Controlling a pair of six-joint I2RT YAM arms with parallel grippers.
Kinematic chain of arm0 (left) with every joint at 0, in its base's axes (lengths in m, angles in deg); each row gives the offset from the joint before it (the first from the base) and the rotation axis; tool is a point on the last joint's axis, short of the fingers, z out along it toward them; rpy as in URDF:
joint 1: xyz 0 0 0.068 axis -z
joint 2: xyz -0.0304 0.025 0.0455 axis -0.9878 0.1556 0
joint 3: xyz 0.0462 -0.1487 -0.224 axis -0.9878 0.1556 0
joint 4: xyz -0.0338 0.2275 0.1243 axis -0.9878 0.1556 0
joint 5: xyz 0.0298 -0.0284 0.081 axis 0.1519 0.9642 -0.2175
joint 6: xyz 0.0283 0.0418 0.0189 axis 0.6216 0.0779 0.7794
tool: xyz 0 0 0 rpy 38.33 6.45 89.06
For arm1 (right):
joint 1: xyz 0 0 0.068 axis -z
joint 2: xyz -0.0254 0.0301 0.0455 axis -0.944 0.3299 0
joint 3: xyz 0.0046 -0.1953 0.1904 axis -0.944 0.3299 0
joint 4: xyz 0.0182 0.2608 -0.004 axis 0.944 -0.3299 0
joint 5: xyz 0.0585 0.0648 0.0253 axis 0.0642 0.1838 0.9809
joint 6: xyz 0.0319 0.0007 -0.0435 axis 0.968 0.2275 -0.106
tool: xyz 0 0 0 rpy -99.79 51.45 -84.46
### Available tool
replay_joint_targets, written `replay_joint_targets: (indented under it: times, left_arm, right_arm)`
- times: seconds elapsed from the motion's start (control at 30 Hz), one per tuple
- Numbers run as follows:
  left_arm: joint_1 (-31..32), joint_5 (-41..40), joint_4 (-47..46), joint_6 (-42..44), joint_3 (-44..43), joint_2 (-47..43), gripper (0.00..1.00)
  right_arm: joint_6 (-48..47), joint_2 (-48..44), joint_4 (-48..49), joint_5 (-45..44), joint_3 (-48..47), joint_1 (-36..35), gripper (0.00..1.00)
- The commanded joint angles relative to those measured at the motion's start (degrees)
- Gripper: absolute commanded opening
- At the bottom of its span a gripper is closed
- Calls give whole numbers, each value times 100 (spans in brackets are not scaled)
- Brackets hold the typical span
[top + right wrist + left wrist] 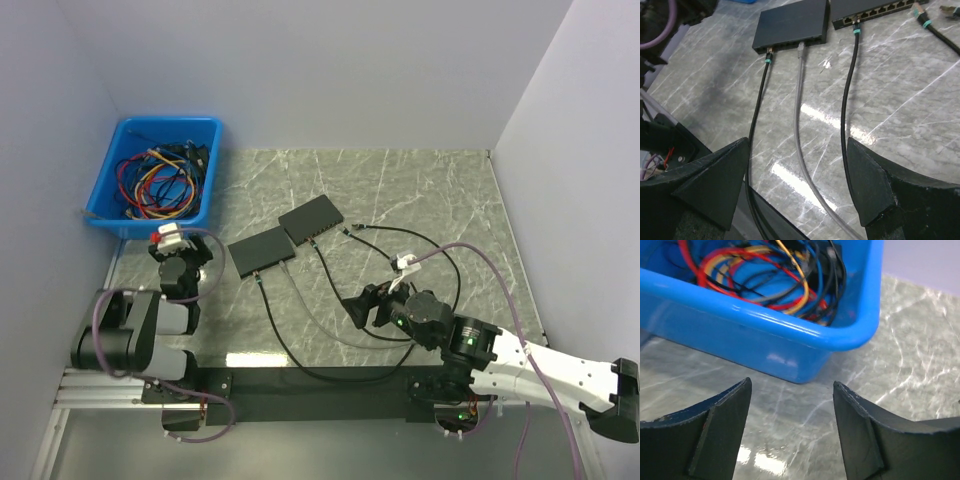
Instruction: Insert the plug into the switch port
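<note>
Two switches lie side by side on the table (420, 190): a near switch (790, 25) and a far switch (875, 9). Three cables are plugged in: a black cable (757, 110) and a grey cable (799, 110) in the near switch, and a second black cable (847, 100) in the far one. The loose plug (920, 12) lies on the table just beside the far switch, outside any port.

Only the right wrist view shows the ports. Only the left wrist view shows the one blue bin (765, 315) up close.

The left gripper (790, 390), on a folded arm, faces the bin with its fingers apart and empty. The right gripper (797, 145) tilts well above the cables, spread wide and holding nothing.
</note>
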Motion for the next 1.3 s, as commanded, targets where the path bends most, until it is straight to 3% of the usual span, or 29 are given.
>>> replay_joint_targets:
  times: [0.0, 0.03, 0.1, 0.13, 0.27, 0.3, 0.33, 0.53, 0.93, 1.17, 1.27]
  left_arm:
    - [-84, 622, -1141, 120, -355, 609, 73]
    - [-110, 840, -97, 51, -513, 470, 73]
    - [-137, 956, -435, 137, -638, 609, 72]
    - [-137, 965, -55, 120, -672, 488, 72]
    - [-137, 974, -88, 138, -716, 522, 74]
    - [-137, 974, -43, 138, -725, 513, 80]
    - [-137, 974, -68, 147, -725, 513, 99]
    - [-137, 1000, -69, 155, -743, 522, 99]
    - [-137, 1000, -51, 147, -734, 513, 99]
    - [-137, 1000, -42, 155, -734, 522, 99]
    - [-137, 992, -51, 155, -743, 522, 100]
  right_arm:
    - [85, 108, 284, 130, 56, -36, 86]
    - [94, 213, 415, 173, 56, -27, 86]
    - [111, 398, 556, 261, 30, -36, 86]
    - [120, 451, 592, 279, 12, -27, 86]
    - [155, 592, 662, 385, -32, -53, 86]
    - [138, 601, 680, 472, -14, -53, 86]
    - [138, 575, 723, 516, 3, -44, 86]
    - [129, 802, 847, 1113, 74, -71, 86]
    - [621, 1296, 1032, 596, 162, -422, 91]
    - [1131, 918, -189, -1081, 12, -580, 92]
    - [991, 435, -331, -1215, 126, -563, 93]
